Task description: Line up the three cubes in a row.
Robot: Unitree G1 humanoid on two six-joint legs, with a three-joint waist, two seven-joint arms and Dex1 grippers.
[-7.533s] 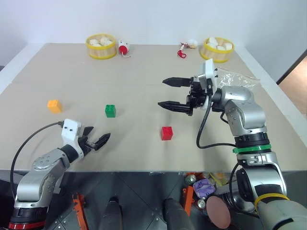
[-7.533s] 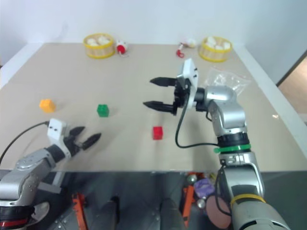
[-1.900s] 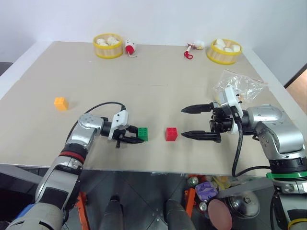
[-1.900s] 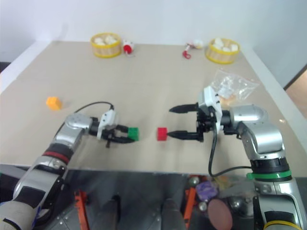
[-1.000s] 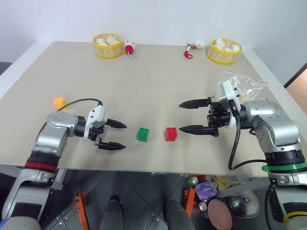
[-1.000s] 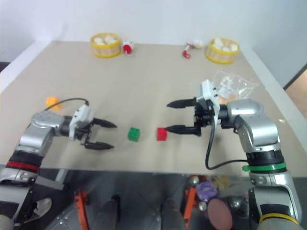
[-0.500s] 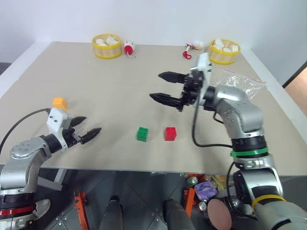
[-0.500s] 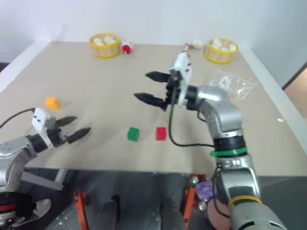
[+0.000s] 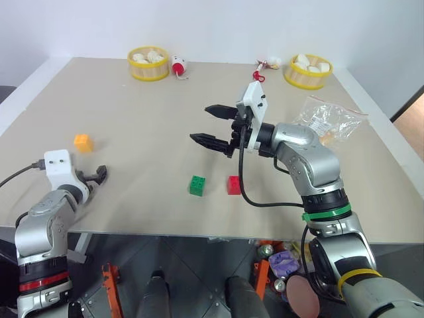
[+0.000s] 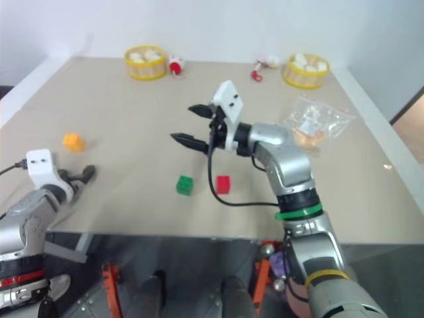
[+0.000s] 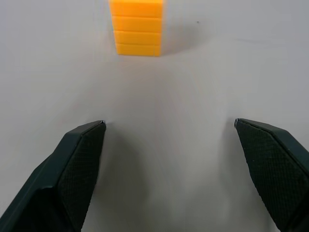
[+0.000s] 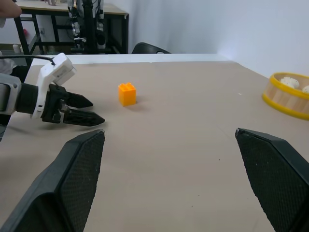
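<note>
While the green cube (image 9: 197, 185) and red cube (image 9: 234, 185) sit side by side near the desk (image 9: 146, 112) front, the orange-yellow cube (image 9: 82, 142) lies far left (no lettering legible). Left claw (image 9: 99, 176) and right claw (image 9: 211, 125) both gape wide, empty.

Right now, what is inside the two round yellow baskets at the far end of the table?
Both the left round yellow basket and the right round yellow basket hold pale white lumps heaped at the top. Anything beneath them is hidden by the pieces and walls.
</note>
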